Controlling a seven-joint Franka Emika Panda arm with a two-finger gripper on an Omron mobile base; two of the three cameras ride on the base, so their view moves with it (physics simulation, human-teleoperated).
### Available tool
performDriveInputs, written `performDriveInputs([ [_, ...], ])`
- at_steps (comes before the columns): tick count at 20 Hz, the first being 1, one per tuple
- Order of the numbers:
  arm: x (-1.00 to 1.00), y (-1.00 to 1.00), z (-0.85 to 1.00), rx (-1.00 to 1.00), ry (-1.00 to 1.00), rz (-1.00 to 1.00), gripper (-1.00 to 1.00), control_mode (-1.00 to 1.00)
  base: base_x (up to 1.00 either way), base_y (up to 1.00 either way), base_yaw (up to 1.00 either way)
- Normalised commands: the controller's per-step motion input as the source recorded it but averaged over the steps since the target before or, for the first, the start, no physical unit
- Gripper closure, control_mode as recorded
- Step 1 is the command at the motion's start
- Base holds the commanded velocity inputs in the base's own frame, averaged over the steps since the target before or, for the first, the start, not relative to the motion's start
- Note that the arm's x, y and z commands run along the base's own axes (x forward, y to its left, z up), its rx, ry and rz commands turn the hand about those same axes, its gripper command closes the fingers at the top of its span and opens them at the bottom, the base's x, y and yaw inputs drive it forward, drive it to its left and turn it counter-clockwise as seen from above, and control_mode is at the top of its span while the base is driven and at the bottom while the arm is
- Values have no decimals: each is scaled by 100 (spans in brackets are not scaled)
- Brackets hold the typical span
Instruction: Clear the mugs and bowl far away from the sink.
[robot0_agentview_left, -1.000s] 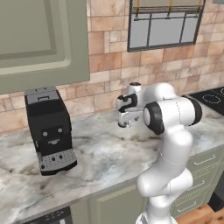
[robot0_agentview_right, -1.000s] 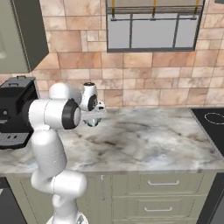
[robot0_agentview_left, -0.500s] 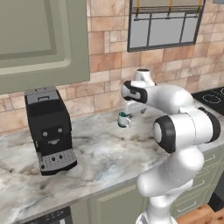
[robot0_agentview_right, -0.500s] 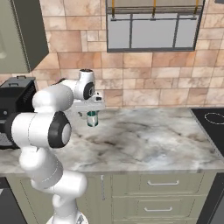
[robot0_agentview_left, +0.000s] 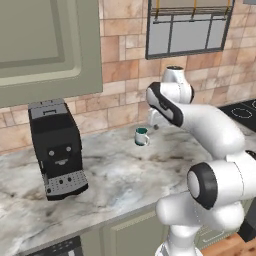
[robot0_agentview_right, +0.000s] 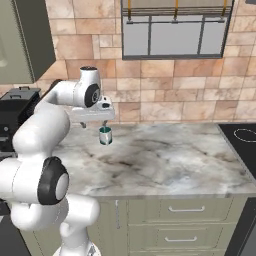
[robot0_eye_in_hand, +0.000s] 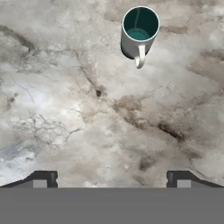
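A white mug (robot0_agentview_left: 141, 136) with a teal-green inside stands upright on the marble counter (robot0_agentview_left: 115, 175), close to the brick back wall. My gripper (robot0_agentview_right: 94, 124) hangs just above it and slightly to its side, open, with nothing between the fingers. In the hand view the mug (robot0_eye_in_hand: 139, 33) sits near the top with its handle turned toward me, well beyond the gripper (robot0_eye_in_hand: 111, 179) and its spread tips. From the right base view the mug (robot0_agentview_right: 105, 135) is just below the hand. The bowl and the sink are out of view.
A black coffee machine (robot0_agentview_left: 55, 147) stands on the counter left of the mug, also seen at the left edge (robot0_agentview_right: 17, 112). A black cooktop (robot0_agentview_right: 242, 135) lies at the far right. Wall cabinets (robot0_agentview_left: 45, 45) hang overhead. The counter's front edge runs above drawers (robot0_agentview_right: 185, 210).
The hand has risen off the teal mug and pulled back a little, staying open. The arm's elbow has swung round. The mug has kept its place on the counter.
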Motion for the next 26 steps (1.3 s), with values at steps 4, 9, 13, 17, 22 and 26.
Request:
performDriveInputs([
  [4, -50, 0, 28, 0, -16, -10, -100, -100, 0, 0, 0],
  [9, -35, 0, 37, 0, -13, -10, -100, -100, 0, 0, 0],
  [13, -25, 4, 19, 0, -7, -6, -100, -100, 0, 0, 0],
  [17, -14, 0, 35, 0, -2, -4, -100, -100, 0, 0, 0],
  [22, -20, 0, 29, 0, 0, -2, -100, -100, 0, 0, 0],
  [26, -27, 0, 2, 0, -2, 0, -100, -100, 0, 0, 0],
])
